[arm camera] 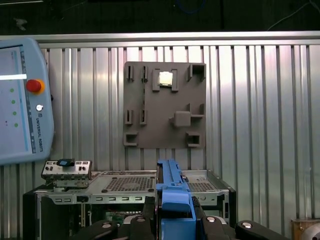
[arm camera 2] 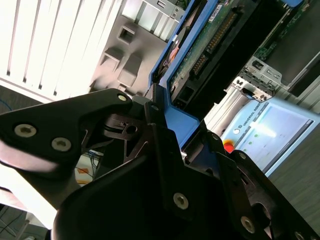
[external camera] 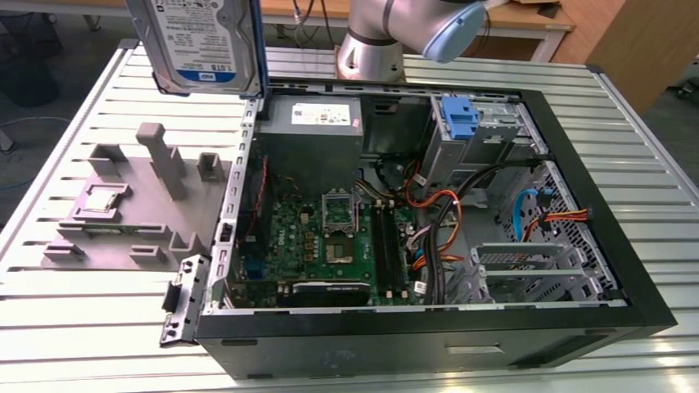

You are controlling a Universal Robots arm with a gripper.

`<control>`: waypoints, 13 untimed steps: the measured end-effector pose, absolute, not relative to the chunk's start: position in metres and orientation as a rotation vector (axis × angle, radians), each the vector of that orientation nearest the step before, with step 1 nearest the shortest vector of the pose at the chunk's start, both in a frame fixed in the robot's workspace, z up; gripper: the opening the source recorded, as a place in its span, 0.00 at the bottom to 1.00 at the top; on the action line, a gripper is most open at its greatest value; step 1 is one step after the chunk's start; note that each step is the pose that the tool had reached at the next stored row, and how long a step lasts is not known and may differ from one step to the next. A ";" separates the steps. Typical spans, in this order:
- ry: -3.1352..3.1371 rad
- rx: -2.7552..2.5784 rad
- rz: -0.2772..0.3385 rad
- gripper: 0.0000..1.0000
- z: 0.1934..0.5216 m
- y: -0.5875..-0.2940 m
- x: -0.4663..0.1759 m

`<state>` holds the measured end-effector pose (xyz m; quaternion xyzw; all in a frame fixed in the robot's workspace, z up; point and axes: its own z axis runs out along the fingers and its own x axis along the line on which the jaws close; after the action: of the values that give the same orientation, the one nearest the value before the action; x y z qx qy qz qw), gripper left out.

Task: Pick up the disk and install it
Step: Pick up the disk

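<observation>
Exterior view: the disk hangs upright, label outward, raised above the bench, at the exterior view's left of the open computer case and beyond the grey fixture plate. In both wrist views the pincer is clamped narrow on the disk's blue bracket, gripping its edge.

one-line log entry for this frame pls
pincer: shut on disk | disk: held aloft, clear of fixture and open case | install: not done
</observation>
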<state>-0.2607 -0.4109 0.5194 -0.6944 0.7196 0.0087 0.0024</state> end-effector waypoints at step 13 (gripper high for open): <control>2.257 -2.178 0.027 0.36 0.518 -0.426 -0.253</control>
<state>-0.2535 -0.4265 0.5184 -0.6944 0.7196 0.0087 0.0024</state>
